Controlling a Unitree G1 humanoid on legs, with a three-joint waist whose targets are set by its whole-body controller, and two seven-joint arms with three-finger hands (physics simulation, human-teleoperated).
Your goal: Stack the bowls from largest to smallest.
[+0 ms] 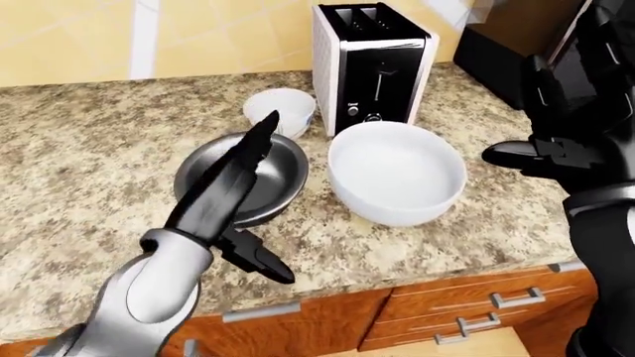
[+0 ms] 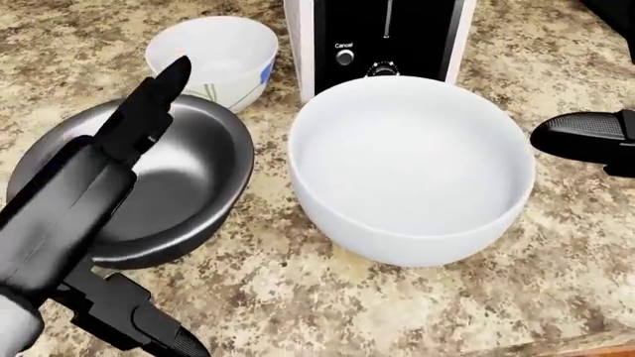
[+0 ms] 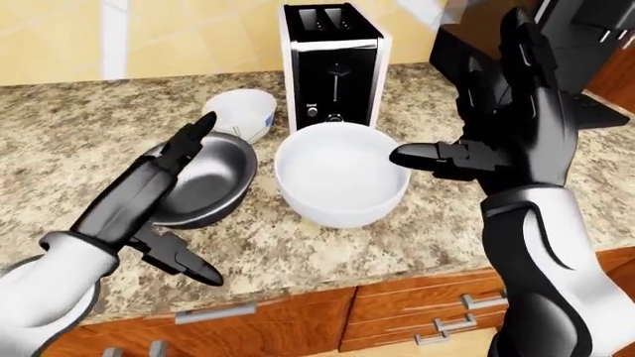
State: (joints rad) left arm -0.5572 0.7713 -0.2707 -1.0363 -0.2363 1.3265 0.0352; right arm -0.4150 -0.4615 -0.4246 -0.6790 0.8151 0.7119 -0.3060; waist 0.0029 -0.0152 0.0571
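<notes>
Three bowls stand apart on the granite counter. The large white bowl sits in the middle of the head view. To its left is a dark metal bowl, and a small white patterned bowl lies toward the top left. My left hand is open and flat, its fingers stretched over the dark bowl's left part and its thumb below the rim. My right hand is open and raised right of the white bowl, thumb pointing at it without touching.
A black and white toaster stands right above the large bowl. A dark appliance fills the top right corner. The counter's edge runs below the bowls, with wooden drawers under it.
</notes>
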